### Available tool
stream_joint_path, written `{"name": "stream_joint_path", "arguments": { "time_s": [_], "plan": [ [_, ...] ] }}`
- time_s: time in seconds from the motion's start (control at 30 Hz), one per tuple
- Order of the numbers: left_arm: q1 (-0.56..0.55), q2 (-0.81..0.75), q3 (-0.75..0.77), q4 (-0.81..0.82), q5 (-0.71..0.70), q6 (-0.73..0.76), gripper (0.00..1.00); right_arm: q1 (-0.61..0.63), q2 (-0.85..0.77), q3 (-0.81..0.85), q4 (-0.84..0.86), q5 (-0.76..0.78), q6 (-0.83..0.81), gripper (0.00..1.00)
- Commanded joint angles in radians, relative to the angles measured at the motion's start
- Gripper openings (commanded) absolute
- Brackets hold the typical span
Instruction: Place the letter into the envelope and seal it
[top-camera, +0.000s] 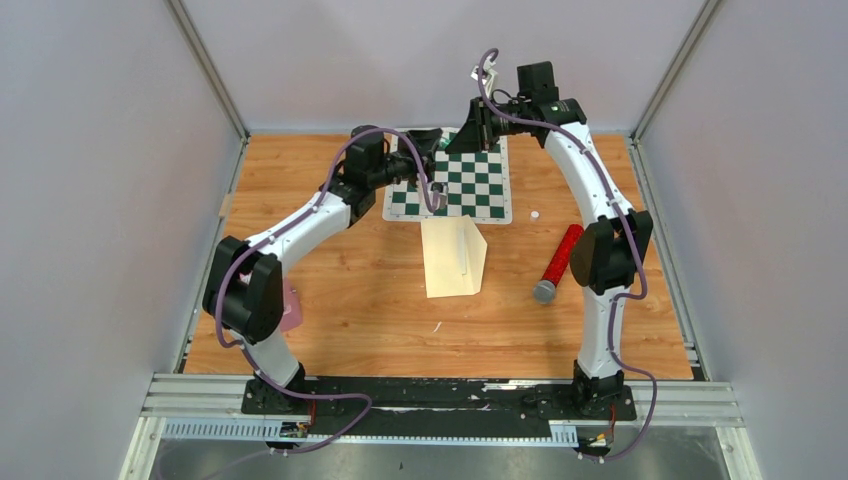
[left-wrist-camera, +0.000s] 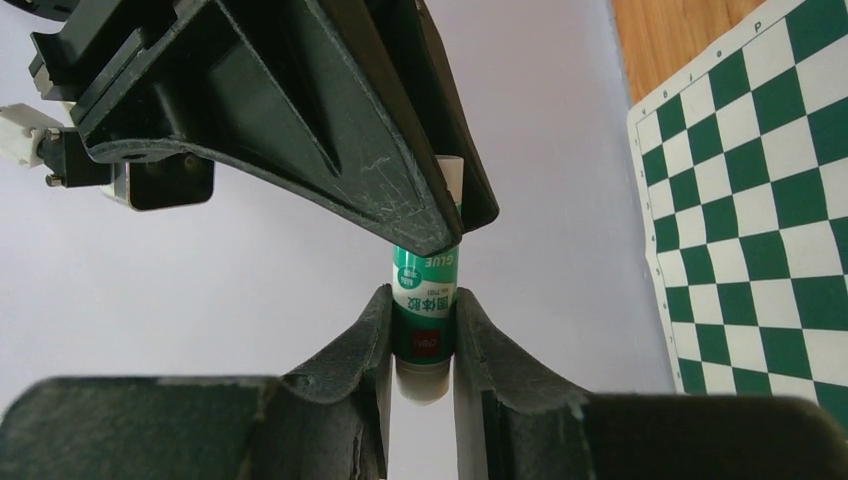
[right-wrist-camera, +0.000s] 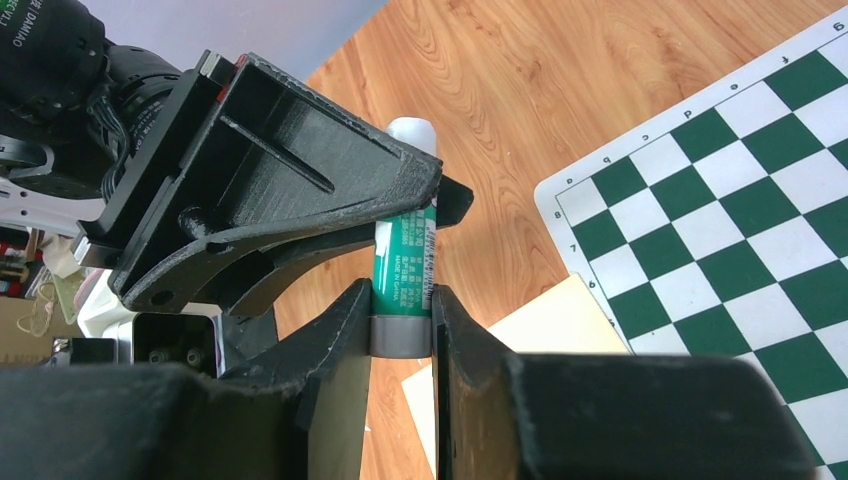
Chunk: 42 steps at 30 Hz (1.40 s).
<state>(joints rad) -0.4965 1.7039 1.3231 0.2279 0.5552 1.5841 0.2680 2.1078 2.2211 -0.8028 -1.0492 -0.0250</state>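
From above, the left arm and the right arm reach to the far side of the table and meet over the chessboard. What they hold between them is too small to make out here. The envelope lies flat near the middle of the table, just in front of the chessboard, with a triangular part sticking out on its right side that looks like the open flap. The letter does not show as a separate sheet anywhere. A pale strip along the envelope may be its edge, so it is probably tucked inside already, though that is not certain. A red tube lies to the right, well apart from the envelope.

The left wrist view shows the left jaws clenched on a green glue stick near its white end. The right jaws come in from above and grip its other end.

In the right wrist view, the right jaws are clamped on the grey band of the glue stick, and the left jaws hold the part nearer the white tip. A corner of the envelope shows on the wood below.

By my reading, the letter step looks done. The stick is being opened or readied, so gluing, folding and pressing the flap are left.
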Motion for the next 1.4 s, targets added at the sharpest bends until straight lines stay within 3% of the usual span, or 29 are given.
{"name": "stream_joint_path", "arguments": {
  "time_s": [0.0, 0.03, 0.17, 0.33, 0.47, 0.57, 0.67, 0.77, 1.0, 1.2, 1.37],
  "plan": [
    [-0.005, 0.004, 0.037, 0.041, -0.051, -0.03, 0.28, 0.005, -0.017, 0.036, 0.024, -0.009, -0.002, 0.0],
    [-0.005, 0.005, 0.036, 0.053, -0.062, -0.036, 0.34, 0.005, -0.02, 0.033, 0.024, -0.009, -0.004, 0.0],
    [-0.005, 0.004, 0.035, 0.064, -0.074, -0.051, 0.41, 0.004, -0.023, 0.027, 0.023, -0.01, -0.006, 0.0],
    [-0.005, 0.006, 0.032, 0.051, -0.075, -0.041, 0.37, 0.004, -0.022, 0.027, 0.024, -0.014, -0.005, 0.0],
    [-0.005, 0.008, 0.036, 0.031, -0.075, -0.04, 0.28, 0.003, -0.021, 0.028, 0.024, -0.014, -0.007, 0.0],
    [-0.004, 0.007, 0.036, 0.021, -0.062, -0.055, 0.16, 0.003, -0.017, 0.034, 0.031, -0.013, -0.007, 0.11],
    [-0.005, 0.011, 0.041, 0.018, -0.062, -0.129, 0.03, 0.002, -0.025, 0.029, 0.069, 0.035, 0.008, 0.34],
    [-0.005, 0.012, 0.044, 0.028, -0.077, -0.301, 0.0, -0.009, -0.059, -0.021, 0.17, 0.072, 0.099, 0.5],
    [-0.005, -0.007, 0.048, 0.07, -0.127, -0.577, 0.0, -0.01, -0.175, -0.24, 0.419, 0.129, 0.194, 0.65],
    [-0.004, -0.011, 0.058, 0.016, -0.087, -0.637, 0.0, -0.007, -0.154, -0.215, 0.428, 0.133, 0.21, 0.66],
    [-0.004, -0.002, 0.094, -0.028, -0.037, -0.816, 0.0, -0.006, -0.131, -0.182, 0.432, 0.134, 0.223, 0.64]
  ]
}}
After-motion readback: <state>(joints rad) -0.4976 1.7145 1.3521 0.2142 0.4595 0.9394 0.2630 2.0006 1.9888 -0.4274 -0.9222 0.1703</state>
